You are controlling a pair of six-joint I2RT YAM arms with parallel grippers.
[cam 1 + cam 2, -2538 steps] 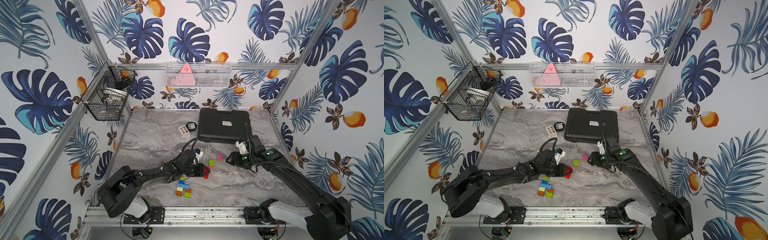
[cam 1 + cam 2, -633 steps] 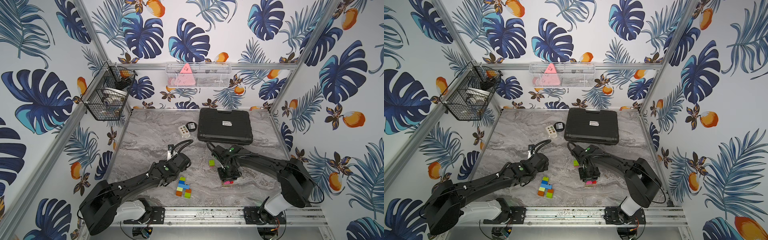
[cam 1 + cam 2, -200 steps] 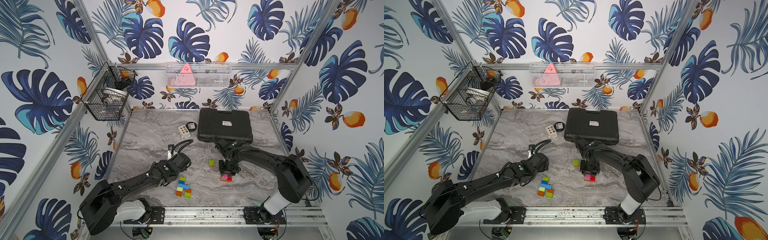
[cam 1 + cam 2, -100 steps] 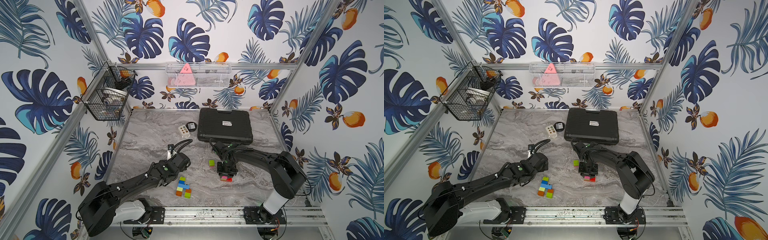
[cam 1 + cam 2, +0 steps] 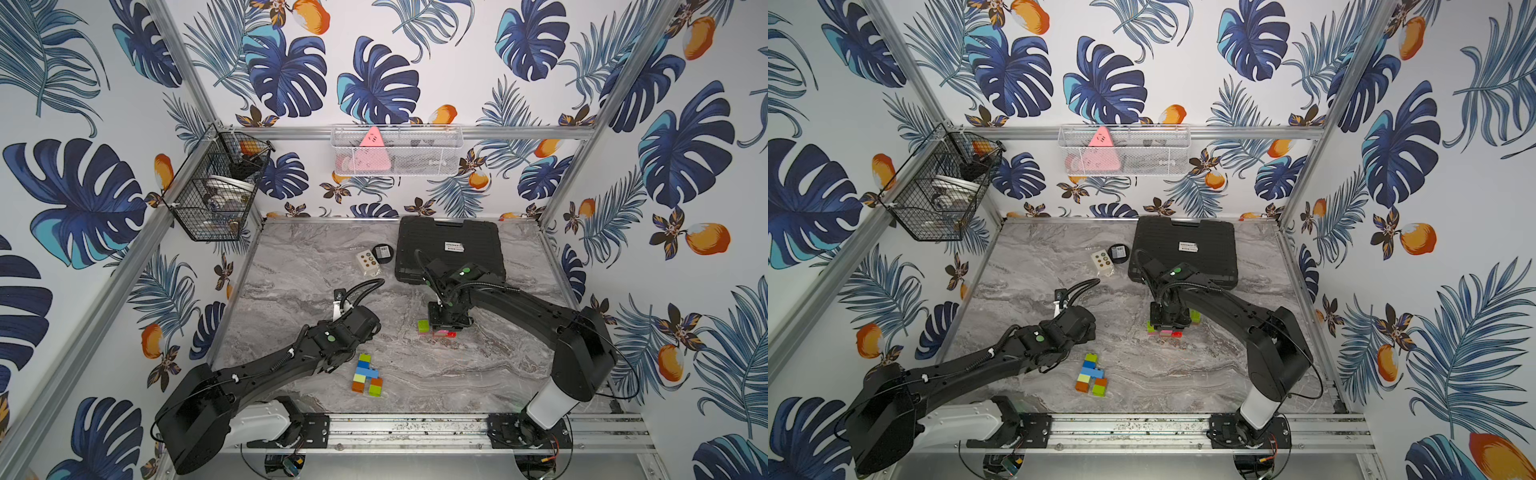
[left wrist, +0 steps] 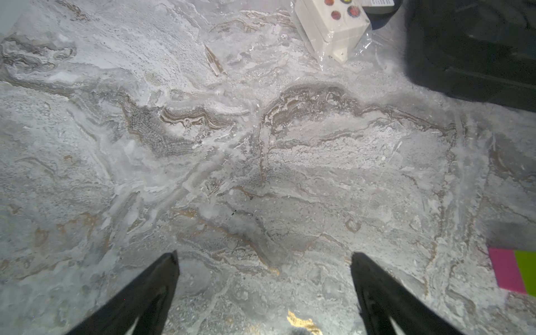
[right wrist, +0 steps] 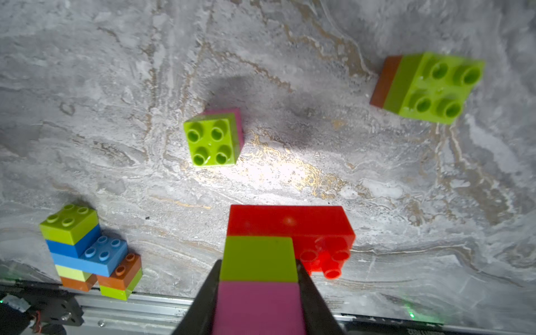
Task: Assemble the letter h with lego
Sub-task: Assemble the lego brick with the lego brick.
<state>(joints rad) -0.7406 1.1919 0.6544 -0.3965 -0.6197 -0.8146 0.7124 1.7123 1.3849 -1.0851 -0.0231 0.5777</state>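
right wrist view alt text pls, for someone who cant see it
The right gripper has its jaws shut on a lime-and-pink stack, held against a long red brick. On the grey marble table beyond sit a lime-on-pink pair, a lime-on-orange pair and a multicoloured brick cluster.

The table point(image 5: 299, 266) lies bare across its back left, and in front of the right arm point(image 5: 519, 307) too, so there's room to pass. The case point(image 5: 449, 245) blocks the back right, with a white box point(image 5: 367, 262) and a puck point(image 5: 382, 252) just beside it. The left gripper point(image 6: 264, 258), spread wide, has only bare marble ahead. Mid-table it's crowded: the right gripper point(image 7: 258, 264) clamps a held piece point(image 7: 258, 304) against the red brick point(image 7: 290, 223), with a green-pink brick point(image 7: 213, 139) and a green-orange brick point(image 7: 426, 87) near. A clear strip separates these from the stack point(image 5: 365, 376). The left arm point(image 5: 270, 365) crosses the front left.
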